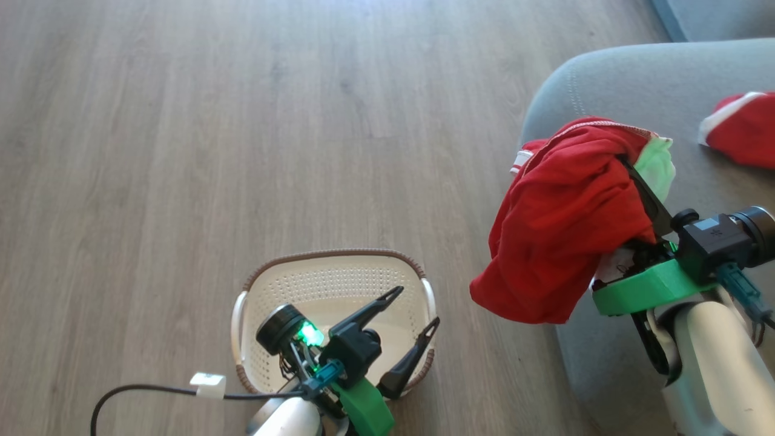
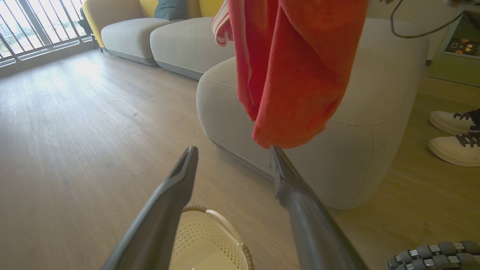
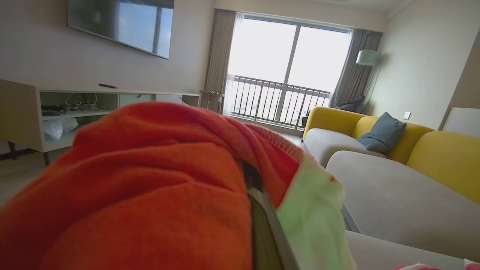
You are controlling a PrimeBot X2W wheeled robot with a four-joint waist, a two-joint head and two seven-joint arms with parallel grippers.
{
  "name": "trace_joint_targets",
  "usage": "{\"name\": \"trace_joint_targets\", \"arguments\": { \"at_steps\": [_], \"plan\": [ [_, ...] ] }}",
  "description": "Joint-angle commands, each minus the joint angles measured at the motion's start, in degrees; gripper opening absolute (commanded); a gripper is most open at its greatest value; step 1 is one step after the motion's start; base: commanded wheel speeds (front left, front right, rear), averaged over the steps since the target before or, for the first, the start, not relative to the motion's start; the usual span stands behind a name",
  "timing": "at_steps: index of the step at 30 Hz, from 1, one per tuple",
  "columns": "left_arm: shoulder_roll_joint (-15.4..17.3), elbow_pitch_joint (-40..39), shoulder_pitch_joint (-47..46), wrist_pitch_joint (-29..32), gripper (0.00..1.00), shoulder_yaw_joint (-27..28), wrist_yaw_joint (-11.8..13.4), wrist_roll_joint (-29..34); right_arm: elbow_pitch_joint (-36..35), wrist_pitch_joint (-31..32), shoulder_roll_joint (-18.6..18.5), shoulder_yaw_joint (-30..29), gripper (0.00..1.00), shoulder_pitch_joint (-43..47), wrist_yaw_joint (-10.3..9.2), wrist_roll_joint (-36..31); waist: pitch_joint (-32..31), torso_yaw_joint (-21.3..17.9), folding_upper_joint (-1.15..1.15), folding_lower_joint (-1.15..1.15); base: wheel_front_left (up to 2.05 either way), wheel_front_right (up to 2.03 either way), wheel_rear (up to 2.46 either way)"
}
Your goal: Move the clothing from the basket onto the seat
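Head view: the right gripper [image 1: 633, 175] has its fingers clenched into a red garment [image 1: 563, 218]. The cloth drapes back over them and sags past the rounded corner of the grey seat [image 1: 605, 79], its long axis running from the fingertips down toward the wooden floor [image 1: 242, 121]. A second red piece [image 1: 742, 130] with white trim lies on the seat, beyond those fingertips and apart from them. The left gripper [image 1: 416, 307] hangs with fingers spread wide, holding nothing, over the cream basket [image 1: 327, 253], which stands on the floor near the seat.

The left wrist view adds that the garment hangs straight down, its hem just above one fingertip, and that a person's pale laced shoes [image 2: 453, 138] stand past the seat's far side. The right wrist view has the cloth bunched over one finger [image 3: 262, 221]; beyond it are a wall television [image 3: 120, 26], a balcony window [image 3: 288, 67] and a yellow-backed sofa [image 3: 330, 116] with a blue-grey cushion [image 3: 382, 137]
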Motion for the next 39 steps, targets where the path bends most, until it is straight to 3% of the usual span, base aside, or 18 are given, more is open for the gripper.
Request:
{"name": "trace_joint_targets", "arguments": {
  "at_steps": [1, 27, 39],
  "plan": [
    [0.13, -2.07, -1.25, -0.29, 1.00, 2.14, -0.03, 0.23, -2.00, 0.02, 0.25, 0.62, 0.00, -0.51, -0.02, -0.44, 0.24, -1.31, 0.00, 0.00, 0.00, 0.00, 0.00],
    [0.03, -6.05, -1.70, -0.29, 1.00, 1.83, -0.07, 0.55, -4.69, 0.02, 0.93, -6.45, 0.00, 1.56, -0.02, -0.96, 2.98, -26.33, 0.00, 0.00, 0.00, 0.00, 0.00],
    [-0.70, -7.09, -2.86, -0.29, 1.00, -1.95, -0.07, -0.59, -8.13, 0.02, 2.63, -11.72, 0.00, 5.26, -0.02, -1.35, 4.38, -27.81, 0.00, 0.00, 0.00, 0.00, 0.00]
  ]
}}
